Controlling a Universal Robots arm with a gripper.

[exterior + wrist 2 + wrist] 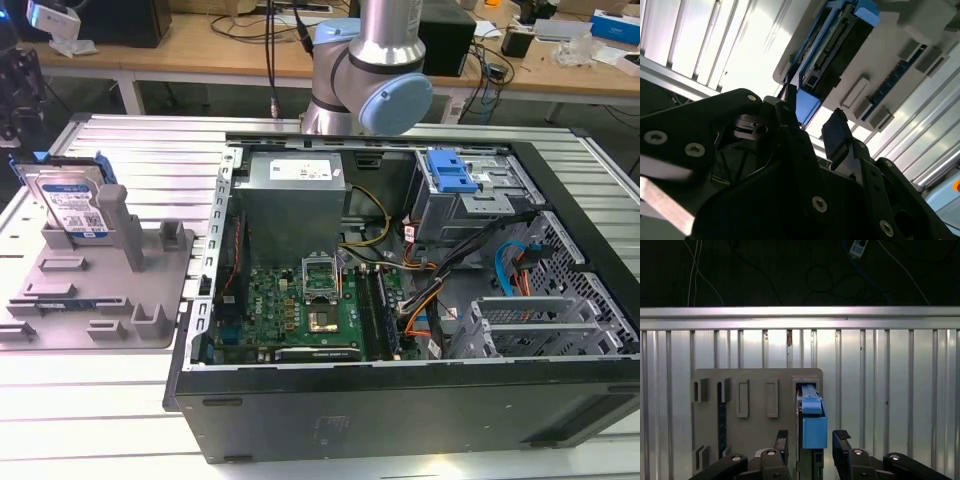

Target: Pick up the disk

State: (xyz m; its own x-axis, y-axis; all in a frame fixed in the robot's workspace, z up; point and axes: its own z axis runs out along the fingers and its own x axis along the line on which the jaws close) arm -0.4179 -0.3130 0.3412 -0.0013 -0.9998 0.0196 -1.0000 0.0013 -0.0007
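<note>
The flat silver-metal disk with blue edge rails (70, 205) is stood upright at a corner of the grey plastic fixture plate (100, 320), with slatted aluminium table (130, 150) lying open beyond that edge. An open black computer case (400, 410) is seen in the exterior view. In the first wrist view the black gripper (811, 435) is spread wide with nothing grasped, and the disk's edge is seen between its fingers (841, 441).

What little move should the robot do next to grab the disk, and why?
Probably ease straight toward the disk a little. In the first wrist view the open fingers line up on either side of its blue edge, standing in the grey holder, with gaps on both sides, so nothing is gripped yet.
</note>
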